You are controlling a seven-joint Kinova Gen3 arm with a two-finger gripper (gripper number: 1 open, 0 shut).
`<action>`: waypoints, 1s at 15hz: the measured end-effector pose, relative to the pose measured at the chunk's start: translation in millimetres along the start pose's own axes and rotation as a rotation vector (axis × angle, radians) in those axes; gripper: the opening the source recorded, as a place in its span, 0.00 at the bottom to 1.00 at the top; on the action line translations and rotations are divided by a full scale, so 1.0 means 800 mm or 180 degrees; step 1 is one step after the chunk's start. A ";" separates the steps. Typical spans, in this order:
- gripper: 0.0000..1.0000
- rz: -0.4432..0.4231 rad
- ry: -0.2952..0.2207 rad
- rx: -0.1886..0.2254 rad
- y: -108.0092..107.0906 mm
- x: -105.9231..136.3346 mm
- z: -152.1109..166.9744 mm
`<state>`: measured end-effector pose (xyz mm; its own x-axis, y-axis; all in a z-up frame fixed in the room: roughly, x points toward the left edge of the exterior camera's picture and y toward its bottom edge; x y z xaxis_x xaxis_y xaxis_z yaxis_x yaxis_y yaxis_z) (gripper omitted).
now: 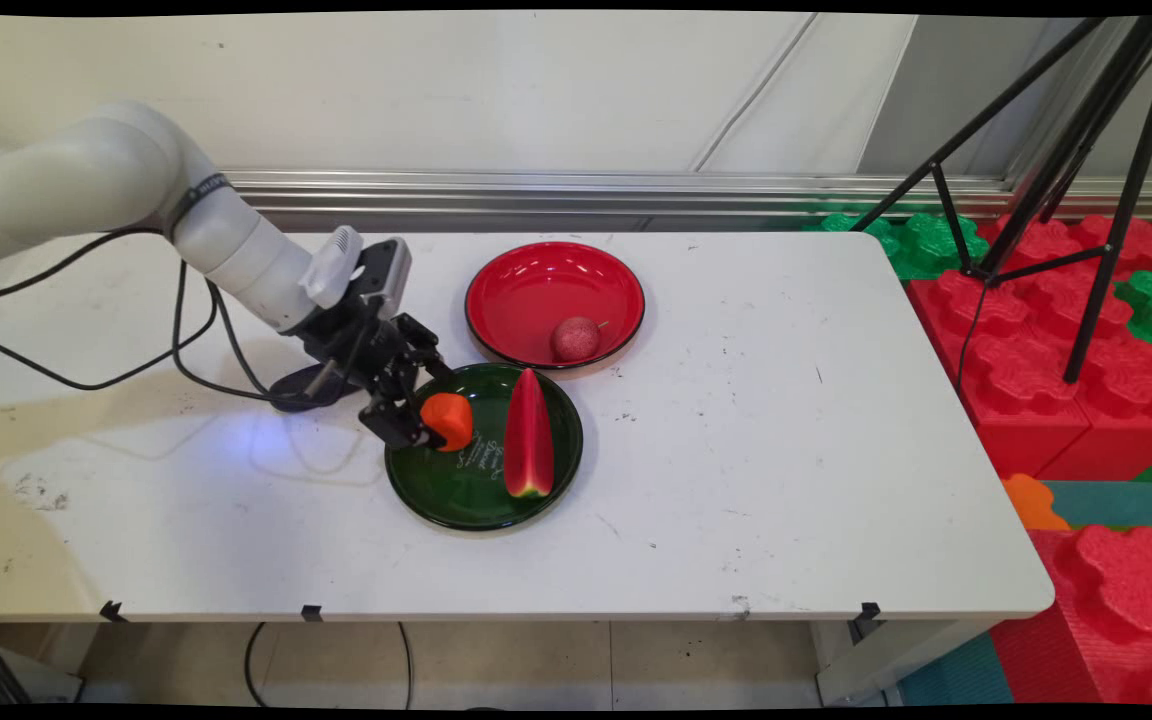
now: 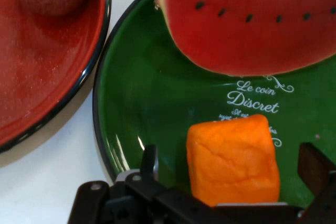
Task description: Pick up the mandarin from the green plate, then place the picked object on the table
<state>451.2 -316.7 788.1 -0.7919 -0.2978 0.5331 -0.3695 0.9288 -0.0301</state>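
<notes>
My gripper (image 1: 430, 421) hangs low over the left side of a dark green plate (image 1: 456, 490), open. An orange block (image 1: 449, 420) sits between the fingers. In the hand view the orange block (image 2: 232, 157) rests on the green plate (image 2: 142, 93), with a gap on each side to the fingers (image 2: 150, 157). A watermelon slice (image 1: 528, 435) lies on the same plate to the block's right; the hand view shows the slice (image 2: 252, 30) just beyond the block. Behind stands a red plate (image 1: 536, 285) holding a small round red fruit (image 1: 575, 338).
Black cables (image 1: 176, 350) hang from the arm onto the table's left part. A black tripod (image 1: 1066, 200) and red and green foam blocks (image 1: 1036, 350) stand off the table's right end. The red plate's rim nearly touches the green plate's.
</notes>
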 end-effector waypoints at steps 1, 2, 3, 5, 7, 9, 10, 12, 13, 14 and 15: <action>1.00 0.0002 -0.0005 -0.0003 0.000 0.001 0.002; 1.00 0.0000 -0.0008 -0.0006 -0.001 0.001 0.005; 1.00 0.0000 -0.0009 -0.0007 -0.001 0.003 0.008; 0.00 0.0005 -0.0011 -0.0013 -0.002 0.003 0.011; 0.00 0.0016 -0.0017 -0.0022 -0.001 0.003 0.012; 0.00 0.0029 -0.0028 -0.0039 0.001 0.002 0.013; 0.00 0.0033 -0.0030 -0.0044 0.001 0.002 0.013; 0.00 0.0030 -0.0030 -0.0051 0.002 0.001 0.012; 0.00 0.0023 -0.0026 -0.0046 0.003 0.000 0.011; 0.00 0.0018 -0.0022 -0.0041 0.003 0.000 0.010; 0.00 0.0013 -0.0011 -0.0029 0.002 0.000 0.007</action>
<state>447.4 -316.5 783.4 -0.7952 -0.2947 0.5299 -0.3618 0.9319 -0.0246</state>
